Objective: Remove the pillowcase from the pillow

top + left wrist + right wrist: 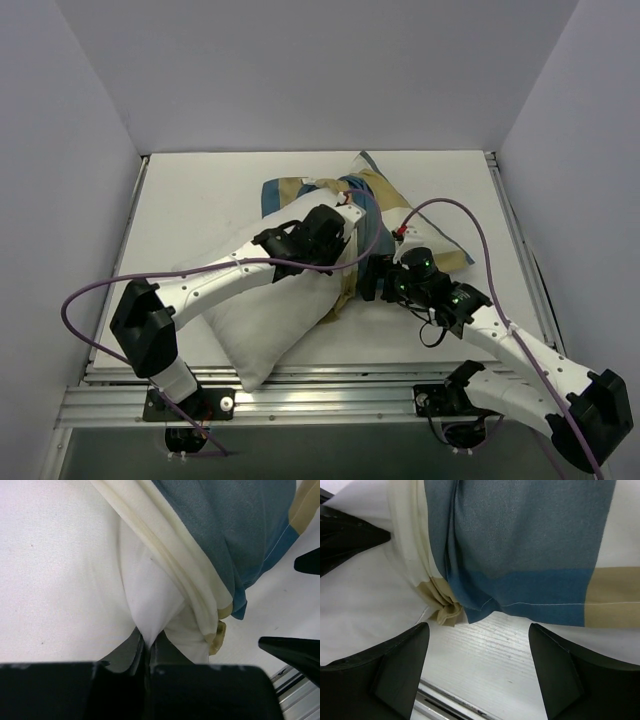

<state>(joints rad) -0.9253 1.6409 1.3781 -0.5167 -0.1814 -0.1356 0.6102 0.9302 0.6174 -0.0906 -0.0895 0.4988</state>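
Note:
The plain white pillow [262, 322] lies slantwise on the table, its near half bare. The blue, tan and cream pillowcase [372, 195] is bunched over its far half. My left gripper [340, 235] sits at the cover's rolled cream edge [172, 562], shut on a pinch of white pillow fabric [150, 605]. My right gripper [366, 280] stands open just to the right, well above the table. Its fingers [400, 665] frame bare tabletop, with the pillowcase's blue hem [520, 595] just beyond the fingertips. The pillow [360, 610] shows at that view's left.
The white table [200, 200] is walled on three sides. Aluminium rails [330, 385] run along its near edge under the arm bases. Purple cables [90, 290] loop off both arms. The right gripper's fingertips [295, 655] show at the edge of the left wrist view.

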